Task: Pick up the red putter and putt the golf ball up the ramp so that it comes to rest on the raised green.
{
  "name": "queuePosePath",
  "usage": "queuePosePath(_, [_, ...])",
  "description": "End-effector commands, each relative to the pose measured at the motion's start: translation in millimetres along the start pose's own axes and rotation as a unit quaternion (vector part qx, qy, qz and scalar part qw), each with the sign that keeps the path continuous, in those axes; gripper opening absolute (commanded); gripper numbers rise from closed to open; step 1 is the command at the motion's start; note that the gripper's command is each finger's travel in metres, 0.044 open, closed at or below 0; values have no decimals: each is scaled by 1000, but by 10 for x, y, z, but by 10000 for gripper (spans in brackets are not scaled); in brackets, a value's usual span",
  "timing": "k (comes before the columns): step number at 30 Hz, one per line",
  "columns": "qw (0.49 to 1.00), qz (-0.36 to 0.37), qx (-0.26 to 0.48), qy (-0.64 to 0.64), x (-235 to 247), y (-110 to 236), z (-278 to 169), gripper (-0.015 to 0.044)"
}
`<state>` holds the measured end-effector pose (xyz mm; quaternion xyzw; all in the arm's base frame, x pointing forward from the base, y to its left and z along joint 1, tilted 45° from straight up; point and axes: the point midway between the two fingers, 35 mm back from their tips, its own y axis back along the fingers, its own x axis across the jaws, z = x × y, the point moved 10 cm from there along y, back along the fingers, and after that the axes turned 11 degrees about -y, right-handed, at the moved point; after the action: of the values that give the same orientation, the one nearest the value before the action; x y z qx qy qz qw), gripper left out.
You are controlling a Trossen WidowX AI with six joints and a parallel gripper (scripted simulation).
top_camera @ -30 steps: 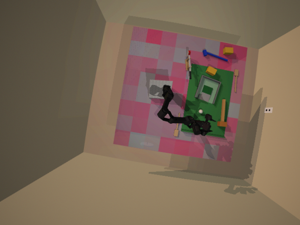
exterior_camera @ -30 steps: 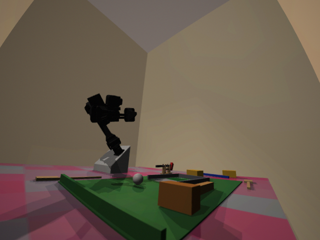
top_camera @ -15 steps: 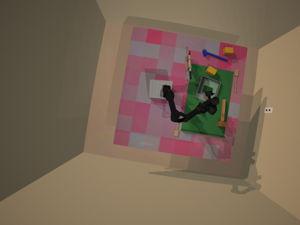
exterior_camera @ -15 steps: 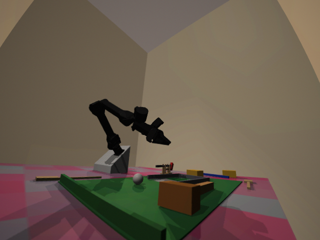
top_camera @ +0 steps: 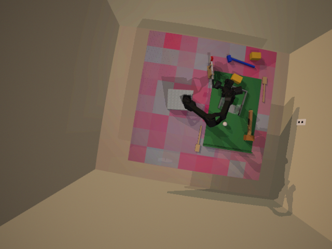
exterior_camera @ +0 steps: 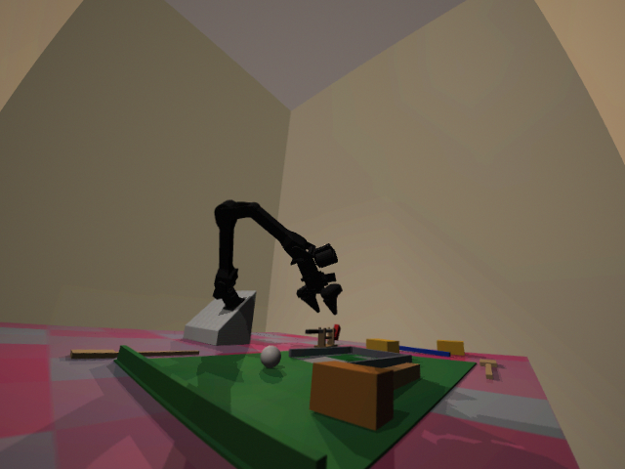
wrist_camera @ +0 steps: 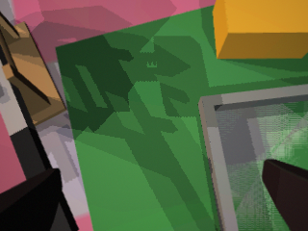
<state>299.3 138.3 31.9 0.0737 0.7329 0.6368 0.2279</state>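
The red putter lies across a small tan rack beside the green mat; its black grip shows lower left in the wrist view. The white golf ball rests on the mat. The grey-walled raised green is partly hidden by the arm in the top view; the ramp is hard to make out. My gripper is open and empty, pointing down above the mat between the putter and the raised green.
A yellow block sits at the mat's far end, another beyond. A blue putter lies there. An orange mallet lies on the mat. Tan mallets lie on both sides.
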Motion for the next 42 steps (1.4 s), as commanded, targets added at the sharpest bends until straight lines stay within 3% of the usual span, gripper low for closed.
queuePosePath(1, [989, 22, 90, 111, 406, -191, 87, 440])
queuePosePath(6, [958, 35, 178, 223, 804, -379, 166, 440])
queuePosePath(42, [957, 35, 180, 223, 672, -911, -193, 440])
